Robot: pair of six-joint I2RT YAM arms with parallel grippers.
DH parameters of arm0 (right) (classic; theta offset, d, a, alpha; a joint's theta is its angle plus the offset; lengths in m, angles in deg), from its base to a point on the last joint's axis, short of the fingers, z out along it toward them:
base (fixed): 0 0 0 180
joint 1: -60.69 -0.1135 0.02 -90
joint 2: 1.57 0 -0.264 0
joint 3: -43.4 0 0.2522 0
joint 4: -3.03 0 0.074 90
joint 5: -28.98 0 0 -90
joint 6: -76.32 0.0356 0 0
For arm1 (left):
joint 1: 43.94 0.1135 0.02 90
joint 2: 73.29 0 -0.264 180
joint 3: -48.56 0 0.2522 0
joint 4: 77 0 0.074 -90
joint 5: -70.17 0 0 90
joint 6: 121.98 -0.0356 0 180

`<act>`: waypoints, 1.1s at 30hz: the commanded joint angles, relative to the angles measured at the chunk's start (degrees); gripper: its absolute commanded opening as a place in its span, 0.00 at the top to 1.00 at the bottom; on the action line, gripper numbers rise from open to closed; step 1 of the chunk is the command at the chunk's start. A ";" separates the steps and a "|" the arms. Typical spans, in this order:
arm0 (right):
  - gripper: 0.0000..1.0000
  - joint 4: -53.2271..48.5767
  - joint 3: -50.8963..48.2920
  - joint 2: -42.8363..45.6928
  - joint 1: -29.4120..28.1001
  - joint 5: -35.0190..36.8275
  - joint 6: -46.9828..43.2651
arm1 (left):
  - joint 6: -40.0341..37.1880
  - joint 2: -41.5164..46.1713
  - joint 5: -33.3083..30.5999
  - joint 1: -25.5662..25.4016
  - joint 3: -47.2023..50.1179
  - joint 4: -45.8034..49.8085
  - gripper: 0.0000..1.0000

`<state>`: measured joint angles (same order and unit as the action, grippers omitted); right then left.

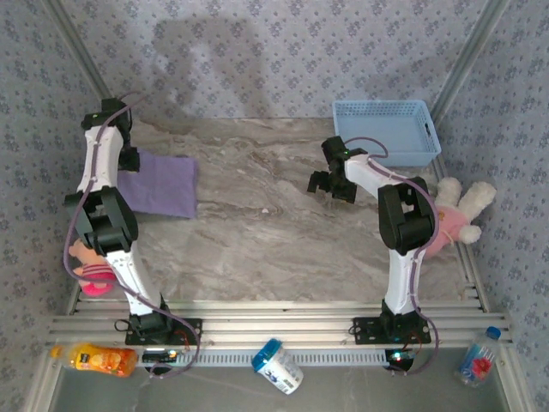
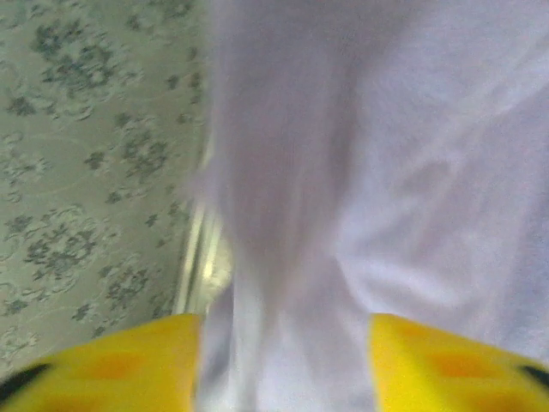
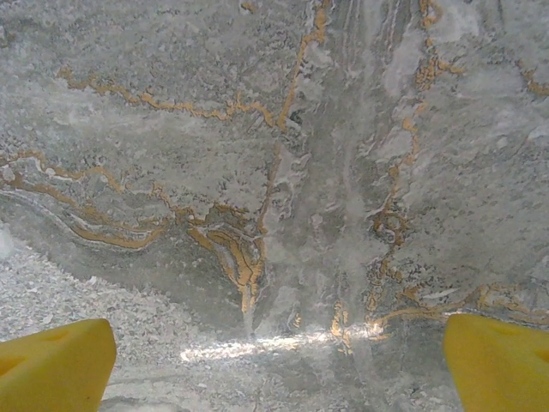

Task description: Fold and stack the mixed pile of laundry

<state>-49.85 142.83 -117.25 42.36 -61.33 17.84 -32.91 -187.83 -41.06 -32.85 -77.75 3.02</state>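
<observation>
Left end effector (image 2: 283,365), from its own wrist cam: we see both yellow fingertips (image 2: 111,365) at the bottom edge, standing apart, w/ the lavender garment (image 2: 412,172) running down thru the gap btwn them. The cloth is blurred and close to the lens, so we can't tell if it touches either pad. It takes the centre and right of that view; at left there's the patterned wall (image 2: 86,172) and a metal rail (image 2: 202,257) beside the cloth's edge. Right wrist cam: the right end effector (image 3: 279,369) has its yellow tips far apart at the two bottom corners, pointing down at the bare grey marble-look worktop (image 3: 257,172) w/ orange veins. Top cam: we see the lavender garment lying flat as a neat rectangle on the worktop's left side, toward the far edge, w/ the left arm over its left edge. The right arm hangs over the right-centre of the worktop, well apart from the garment. A light blue basket (image 1: 382,130) sits at the far right corner. A pink-and-white plush toy (image 1: 459,210) lies at the worktop's right edge, beside the right arm's elbow, and another pink plush (image 1: 86,268) is on the left by the left arm. Along the near rail: an orange bottle (image 1: 103,359), a white-and-blue container (image 1: 279,367) and a clear bottle (image 1: 476,360).
</observation>
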 commanded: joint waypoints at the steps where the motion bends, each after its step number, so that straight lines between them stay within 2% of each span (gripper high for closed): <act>1: 0.00 -2.41 0.92 2.06 -0.37 2.00 -1.40 | 2.33 0.59 -4.66 0.48 -0.82 -1.96 0.25; 2: 0.00 -2.32 0.66 2.43 -0.32 2.07 -1.39 | 2.66 1.13 -4.47 0.49 -0.93 -2.20 0.25; 3: 0.00 -2.21 0.39 2.79 -0.38 2.41 -1.39 | 3.20 1.82 -4.38 0.44 -0.87 -2.48 0.06; 4: 0.00 -2.17 0.11 3.07 -0.26 2.79 -1.38 | 3.39 2.68 -3.98 0.40 -0.38 -3.00 0.03; 9: 0.00 -2.49 -1.54 4.27 -0.20 4.53 -1.58 | 4.30 8.40 -0.29 -1.02 6.48 -6.85 0.02; 16: 0.00 -1.16 -8.34 12.06 0.21 13.54 -4.10 | 9.11 19.66 17.16 -1.85 22.95 -18.58 0.00; 19: 0.00 2.19 -13.50 17.06 1.04 17.84 -9.11 | 11.20 24.66 23.40 -1.96 31.74 -26.66 0.00; 21: 0.00 7.16 -19.01 20.72 1.75 20.90 -13.64 | 12.96 27.20 25.37 -2.37 37.13 -32.69 0.00; 25: 0.00 18.70 -29.95 28.10 6.83 18.87 -20.29 | 13.94 30.04 24.56 -4.95 44.70 -38.69 0.00; 28: 0.00 30.79 -38.91 32.24 10.22 17.43 -24.92 | 11.84 31.32 19.99 -8.22 48.86 -41.69 0.00; 33: 0.00 49.13 -48.78 30.98 16.10 12.77 -28.21 | 9.37 33.66 15.91 -9.74 59.46 -52.15 0.01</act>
<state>-15.49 96.91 -85.51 56.70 -46.10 -5.54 -21.72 -156.58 -21.79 -42.86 -22.45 -40.41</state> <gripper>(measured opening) 0.999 0.997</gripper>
